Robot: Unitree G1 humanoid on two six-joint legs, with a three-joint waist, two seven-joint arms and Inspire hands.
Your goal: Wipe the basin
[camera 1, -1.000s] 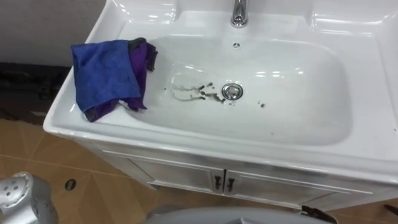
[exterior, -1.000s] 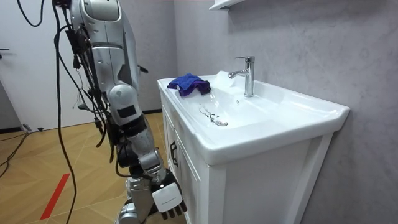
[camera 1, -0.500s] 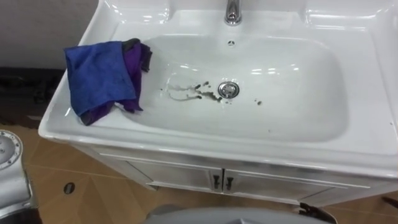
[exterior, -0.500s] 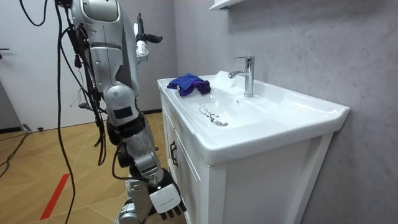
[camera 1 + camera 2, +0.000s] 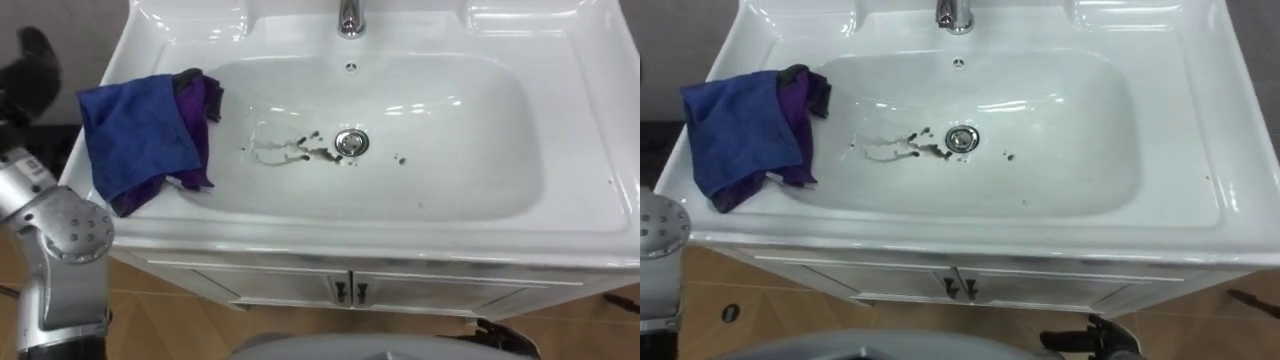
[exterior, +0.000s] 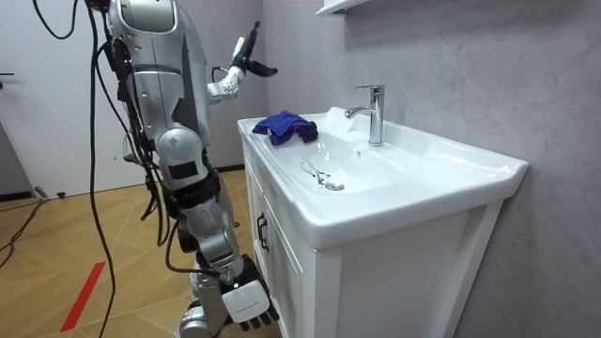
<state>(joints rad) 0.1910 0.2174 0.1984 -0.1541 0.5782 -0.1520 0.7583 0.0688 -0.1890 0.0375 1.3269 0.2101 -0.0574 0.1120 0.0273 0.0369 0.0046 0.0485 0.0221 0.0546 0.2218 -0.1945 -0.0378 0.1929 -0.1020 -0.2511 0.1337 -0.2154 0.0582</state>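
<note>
A blue and purple cloth (image 5: 140,140) lies crumpled on the left rim of the white basin (image 5: 560,120), one edge hanging into the bowl. Dark smears (image 5: 295,150) mark the bowl just left of the drain (image 5: 350,142). My left hand (image 6: 248,58) is raised at chest height, short of the basin's left end and above the cloth (image 6: 286,125), its fingers spread and holding nothing. It appears as a dark shape (image 5: 38,70) left of the rim. My right hand (image 6: 246,302) hangs low beside the cabinet, fingers relaxed.
A chrome faucet (image 6: 374,113) stands at the back middle of the basin. Below the basin is a white cabinet with two doors (image 5: 345,292). I stand at the front of the basin on a wooden floor, with a grey wall behind it.
My left arm has swung up from beside my body to chest height towards the cloth. The eye view has shifted, so the basin sits further left in it.
</note>
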